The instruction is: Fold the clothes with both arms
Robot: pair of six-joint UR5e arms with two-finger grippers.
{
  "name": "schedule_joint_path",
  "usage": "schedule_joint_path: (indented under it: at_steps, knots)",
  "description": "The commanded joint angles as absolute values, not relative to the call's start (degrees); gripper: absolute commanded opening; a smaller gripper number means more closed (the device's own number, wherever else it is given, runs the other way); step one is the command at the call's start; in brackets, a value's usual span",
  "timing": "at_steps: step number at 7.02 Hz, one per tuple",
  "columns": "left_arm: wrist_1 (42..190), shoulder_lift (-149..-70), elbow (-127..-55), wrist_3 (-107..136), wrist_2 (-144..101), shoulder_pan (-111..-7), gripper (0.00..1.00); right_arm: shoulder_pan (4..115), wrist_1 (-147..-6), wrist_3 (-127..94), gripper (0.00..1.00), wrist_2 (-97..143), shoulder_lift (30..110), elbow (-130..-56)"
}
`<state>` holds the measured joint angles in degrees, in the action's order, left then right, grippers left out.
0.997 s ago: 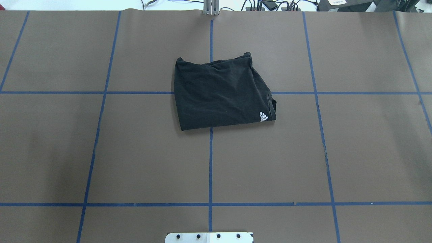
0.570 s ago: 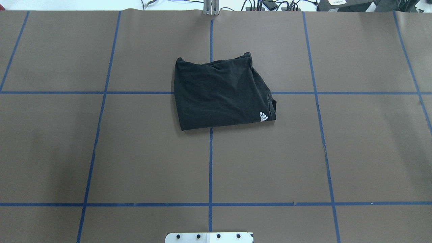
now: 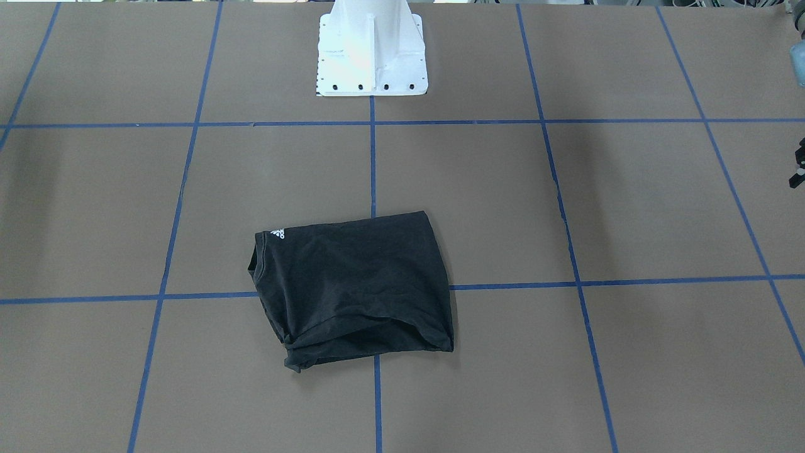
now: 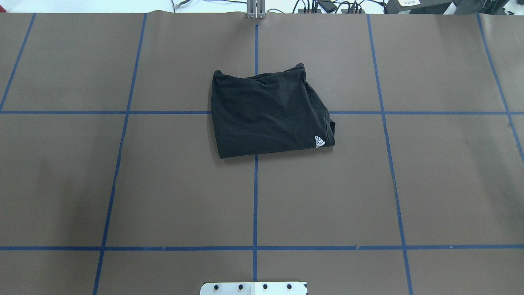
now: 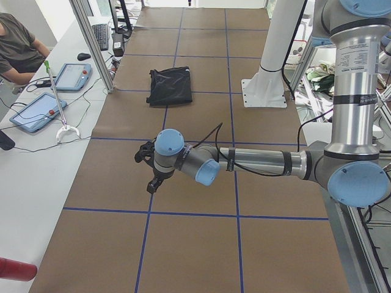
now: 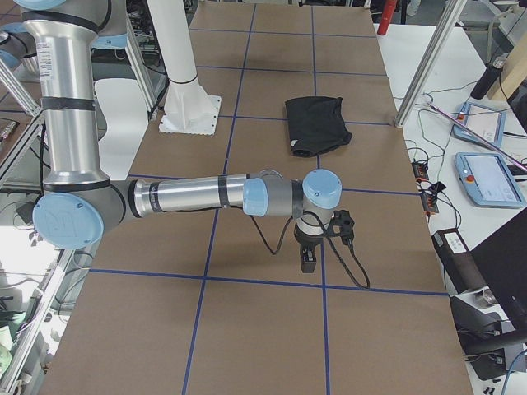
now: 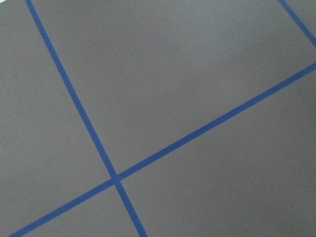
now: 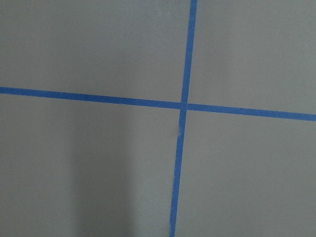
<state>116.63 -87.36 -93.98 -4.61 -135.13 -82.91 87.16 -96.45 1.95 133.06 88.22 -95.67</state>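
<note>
Folding looks done: T-shirt [image 4: 266, 114] lies mid-frame; left end effector [image 5: 149, 183] and right end effector [image 6: 309, 263] hover clear, openness untellable; next, retreat.

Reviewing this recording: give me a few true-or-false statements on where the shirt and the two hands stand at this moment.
1. The black T-shirt lies folded on the table. True.
2. One hand grips the shirt. False: the left hand and right hand are both over bare table, apart from it.
3. A small white logo shows at one corner of the shirt. True.
4. The shirt lies clear of the blue tape lines. False: it covers a crossing of them.
</note>
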Motion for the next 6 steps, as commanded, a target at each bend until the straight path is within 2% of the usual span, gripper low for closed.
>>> schedule_joint_path:
  at_steps: [1, 6]
  knots:
    - [116.46, -88.06, -94.04, -4.57, -135.00, -83.06, 1.00, 86.22, -96.50, 1.93, 1.00, 133.15, 88.68, -95.28]
    - [116.89, -88.68, -96.15, -4.66, -134.56, -83.06, 1.00, 85.87, -95.80, 1.85, 1.00, 133.33, 88.33, -94.92]
